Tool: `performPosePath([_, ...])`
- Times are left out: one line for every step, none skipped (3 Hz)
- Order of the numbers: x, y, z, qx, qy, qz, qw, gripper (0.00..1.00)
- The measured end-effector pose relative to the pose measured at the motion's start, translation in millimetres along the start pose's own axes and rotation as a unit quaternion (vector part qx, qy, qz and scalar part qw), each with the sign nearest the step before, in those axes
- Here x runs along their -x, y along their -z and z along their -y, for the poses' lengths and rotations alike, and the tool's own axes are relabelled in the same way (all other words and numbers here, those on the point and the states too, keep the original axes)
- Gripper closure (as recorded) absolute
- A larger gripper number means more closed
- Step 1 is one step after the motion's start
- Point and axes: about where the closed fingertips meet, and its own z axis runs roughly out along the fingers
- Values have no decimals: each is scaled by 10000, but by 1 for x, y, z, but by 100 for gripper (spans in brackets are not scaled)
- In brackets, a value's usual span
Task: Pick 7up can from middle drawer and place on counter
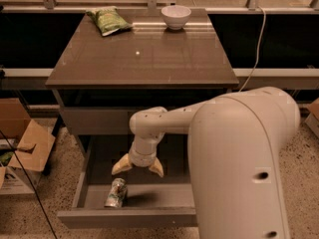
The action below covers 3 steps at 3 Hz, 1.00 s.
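While end effector (pixel 137 168) hangs over middle drawer (pixel 129 217) | 7up can (pixel 116 193) (silvery-green) toppled

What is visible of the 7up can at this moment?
The 7up can is small and silvery with green markings, metal by its look. It lies on its side on the floor of the open middle drawer, near the front left corner, its length running roughly front to back. Nothing grips it: the hand hangs open farther back, toward the drawer's middle, apart from the can.
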Motion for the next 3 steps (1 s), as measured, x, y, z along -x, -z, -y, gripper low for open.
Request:
performPosePath([7,-26,-6,279,-382,-80,9988,0])
performPosePath([11,-50,-18,553,-657,-181,9961,0])
performPosePath([15,-80,-36,821,-969,-290,9915,0])
